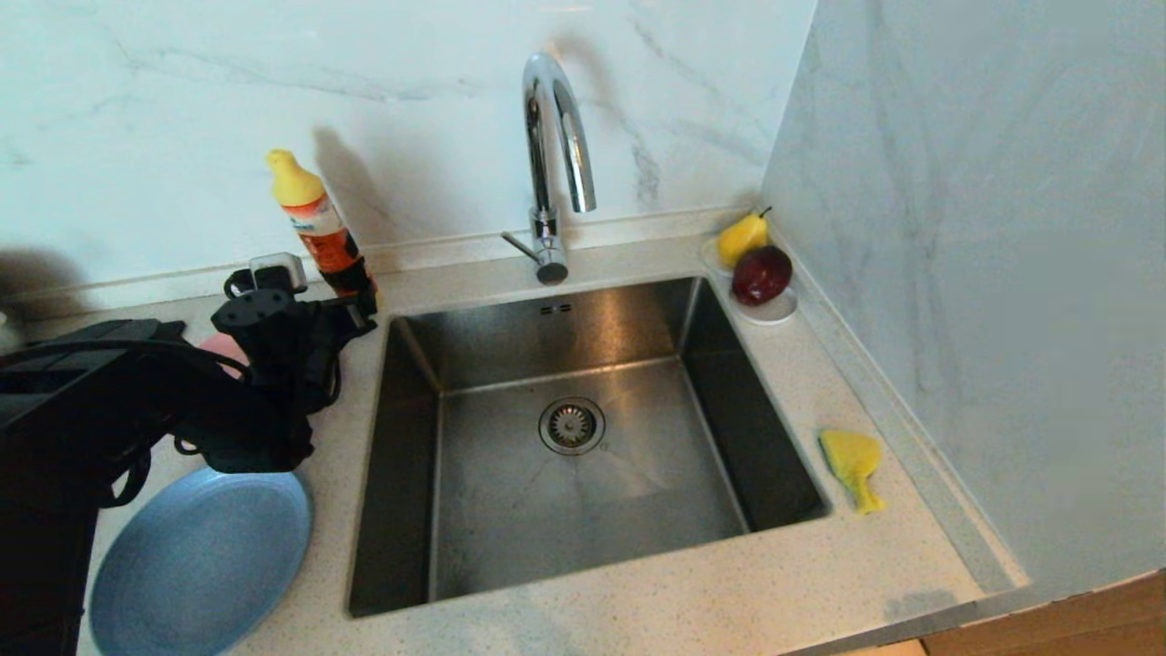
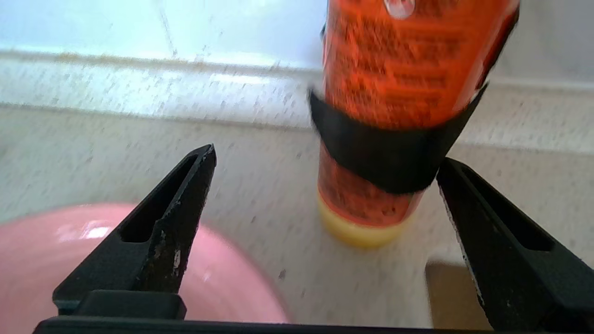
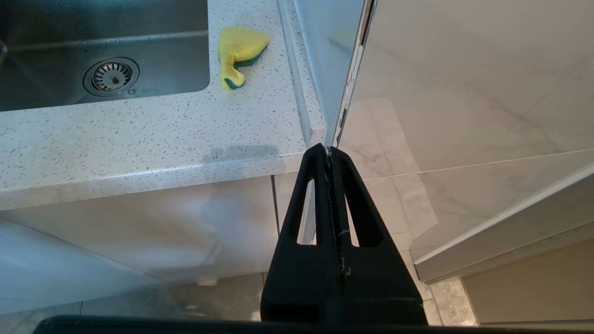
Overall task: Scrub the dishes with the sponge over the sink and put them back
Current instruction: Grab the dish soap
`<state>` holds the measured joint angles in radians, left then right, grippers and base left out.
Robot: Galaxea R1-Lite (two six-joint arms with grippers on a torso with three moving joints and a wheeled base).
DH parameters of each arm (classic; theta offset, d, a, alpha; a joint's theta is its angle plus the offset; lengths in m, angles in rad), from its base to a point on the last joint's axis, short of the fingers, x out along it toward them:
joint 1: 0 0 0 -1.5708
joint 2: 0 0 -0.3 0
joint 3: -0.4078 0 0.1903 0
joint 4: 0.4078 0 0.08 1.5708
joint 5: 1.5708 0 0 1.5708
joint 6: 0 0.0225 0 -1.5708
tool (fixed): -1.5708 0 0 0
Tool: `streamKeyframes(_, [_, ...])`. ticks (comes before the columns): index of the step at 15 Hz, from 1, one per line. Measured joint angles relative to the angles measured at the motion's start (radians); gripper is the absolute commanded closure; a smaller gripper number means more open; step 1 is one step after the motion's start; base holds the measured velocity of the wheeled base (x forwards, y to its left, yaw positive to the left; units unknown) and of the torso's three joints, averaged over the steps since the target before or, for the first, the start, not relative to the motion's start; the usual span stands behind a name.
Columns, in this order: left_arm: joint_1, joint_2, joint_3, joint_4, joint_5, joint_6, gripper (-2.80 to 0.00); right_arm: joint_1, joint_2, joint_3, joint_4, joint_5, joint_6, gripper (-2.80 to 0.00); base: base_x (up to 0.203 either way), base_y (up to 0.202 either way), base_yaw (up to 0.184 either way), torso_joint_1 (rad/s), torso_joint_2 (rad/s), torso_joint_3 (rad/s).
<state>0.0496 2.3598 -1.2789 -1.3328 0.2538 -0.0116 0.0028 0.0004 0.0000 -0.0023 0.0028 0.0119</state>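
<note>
On the counter left of the sink [image 1: 510, 510], my left gripper [image 1: 353, 308] is open and holds nothing. It hovers low over the counter, and the arm hides most of the pink plate [image 1: 221, 346]. In the left wrist view the gripper [image 2: 326, 155] has one finger over the pink plate's [image 2: 93, 264] rim. The light-blue plate [image 1: 200, 565] lies nearer the front edge. The yellow sponge [image 1: 852, 460] lies crumpled on the counter right of the sink. My right gripper [image 3: 328, 147] is shut and empty, parked below the counter's front corner, with the sponge [image 3: 239, 53] and the sink [image 3: 55, 37] beyond it.
An orange bottle with a yellow cap [image 1: 319, 228] stands just beyond my left fingertips, and its base [image 2: 366, 204] sits between them. The chrome tap [image 1: 554, 137] arches over the sink's back edge. A white saucer [image 1: 774, 312] with a pear and a red fruit sits in the back right corner by the wall.
</note>
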Motion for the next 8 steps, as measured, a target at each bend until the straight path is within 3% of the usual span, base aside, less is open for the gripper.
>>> streamKeyframes(8, [0.001,0.038,-0.149,0.098,0.019,0.001,-2.8,0.0,0.0,0.0,0.0,0.0,0.0,0.0,0.0,0.0,0.0,0.0,0.0,0.0])
